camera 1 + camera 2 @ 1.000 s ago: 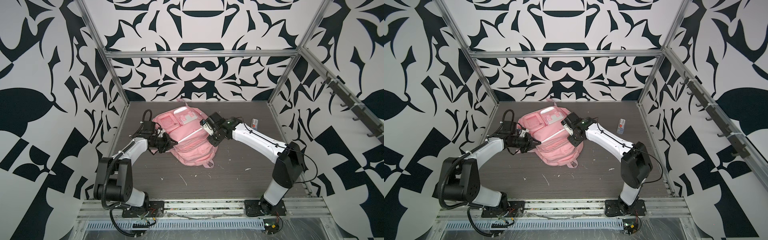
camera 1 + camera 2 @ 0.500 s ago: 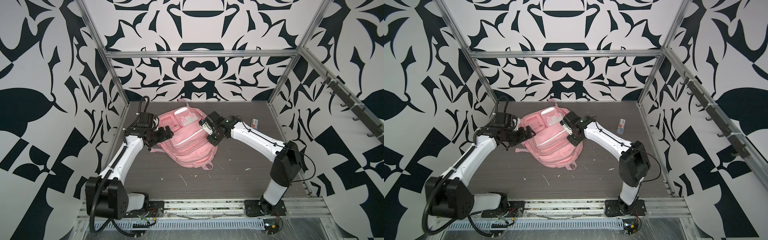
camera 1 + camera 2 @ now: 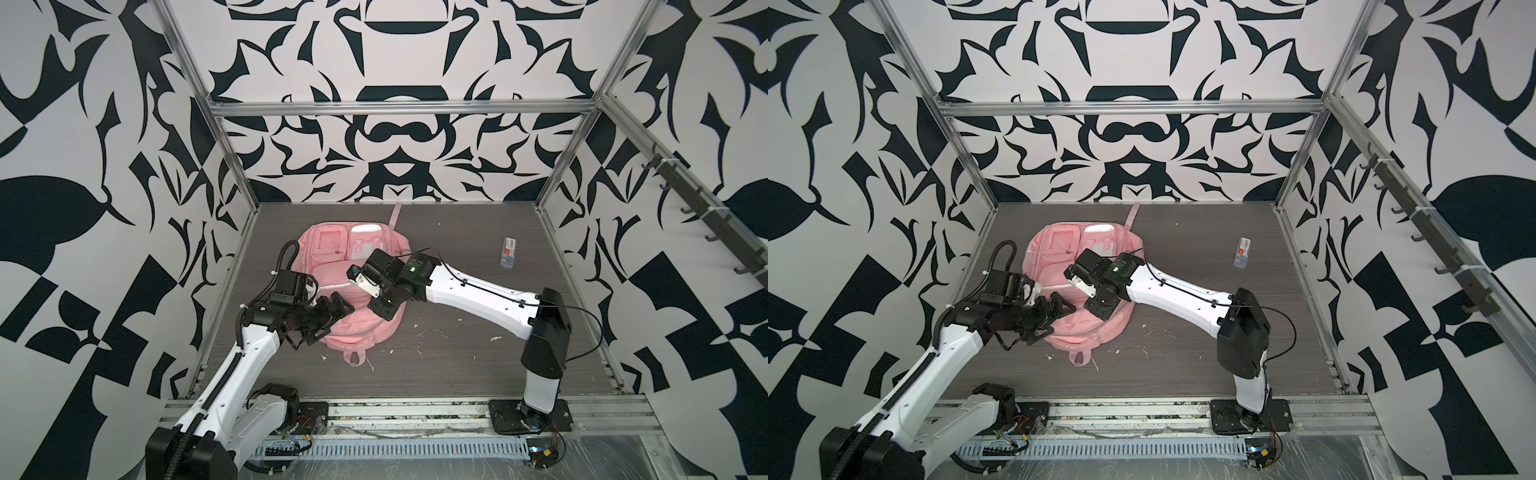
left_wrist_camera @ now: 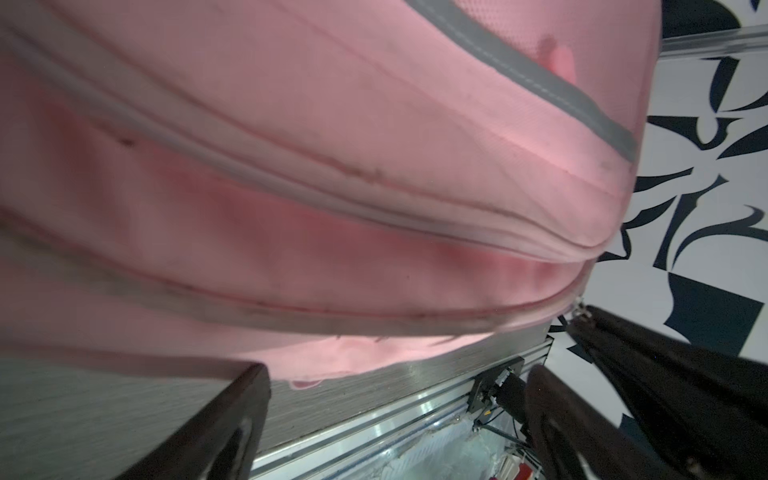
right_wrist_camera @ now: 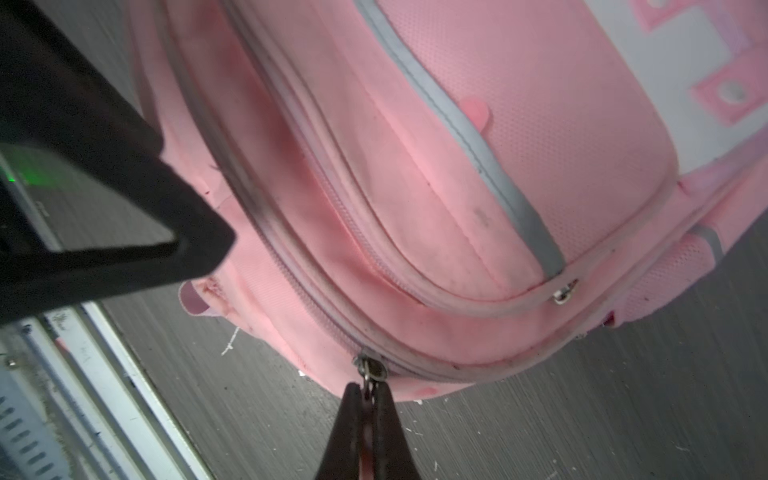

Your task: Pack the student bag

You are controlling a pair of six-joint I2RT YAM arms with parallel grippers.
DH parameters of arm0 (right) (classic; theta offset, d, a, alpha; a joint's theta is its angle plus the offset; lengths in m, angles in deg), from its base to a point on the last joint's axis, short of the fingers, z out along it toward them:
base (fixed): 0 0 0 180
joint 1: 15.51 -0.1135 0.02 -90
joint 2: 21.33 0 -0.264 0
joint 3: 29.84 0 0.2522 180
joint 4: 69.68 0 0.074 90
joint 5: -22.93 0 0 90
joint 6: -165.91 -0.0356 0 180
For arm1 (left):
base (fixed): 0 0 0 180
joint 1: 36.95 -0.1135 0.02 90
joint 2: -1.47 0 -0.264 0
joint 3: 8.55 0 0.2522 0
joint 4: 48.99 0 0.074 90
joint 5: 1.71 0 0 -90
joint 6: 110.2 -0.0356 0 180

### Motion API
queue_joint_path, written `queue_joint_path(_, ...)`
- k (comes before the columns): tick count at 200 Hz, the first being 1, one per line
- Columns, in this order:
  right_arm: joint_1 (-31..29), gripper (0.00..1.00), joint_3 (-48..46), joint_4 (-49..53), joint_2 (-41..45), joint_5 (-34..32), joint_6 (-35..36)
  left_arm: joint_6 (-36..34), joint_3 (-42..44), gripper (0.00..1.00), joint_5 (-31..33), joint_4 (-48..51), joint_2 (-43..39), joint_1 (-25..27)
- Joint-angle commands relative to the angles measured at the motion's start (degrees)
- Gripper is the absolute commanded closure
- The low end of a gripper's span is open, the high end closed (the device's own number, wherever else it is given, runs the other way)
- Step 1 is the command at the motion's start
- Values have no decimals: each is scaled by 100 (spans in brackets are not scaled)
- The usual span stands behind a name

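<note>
The zip pull (image 5: 371, 369) of the pink bag (image 5: 478, 166) is pinched by the right pincer (image 5: 368, 392). The left pincer (image 3: 334, 318) is spread wide, with the bag just ahead.

The student bag (image 5: 415, 187) is matt cloth, its zip pull (image 5: 370, 369) metal.

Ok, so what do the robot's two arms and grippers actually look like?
Both the left arm and right arm have glossy white shells with black joints. A ribbed black hose loops along the left one; a thin black cable trails off the right, whose wrist shows a small green light. The left gripper and right gripper are black, with tapering fingers.
</note>
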Motion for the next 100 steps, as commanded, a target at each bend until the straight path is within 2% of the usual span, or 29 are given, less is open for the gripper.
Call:
queue_joint_path(1,-25,100,-75,-569,415,553,-168,594,162,1,-87,-354,-33,-16)
queue_joint_path(15,-52,100,-238,-677,522,691,-168,912,315,0,5,-728,-79,-23)
queue_joint_path(38,-57,100,-706,-1077,819,949,-232,1546,647,7,76,-1453,24,-28)
queue_joint_path(56,-61,100,-859,-1117,870,920,-299,1823,795,40,30,-1845,203,-36)
queue_joint_path(67,-74,100,-896,-1063,874,884,-299,1746,749,55,41,-1772,282,-35)
queue_joint_path(100,-66,100,-1262,-1388,1231,776,-308,1416,676,78,230,-1369,147,-233)
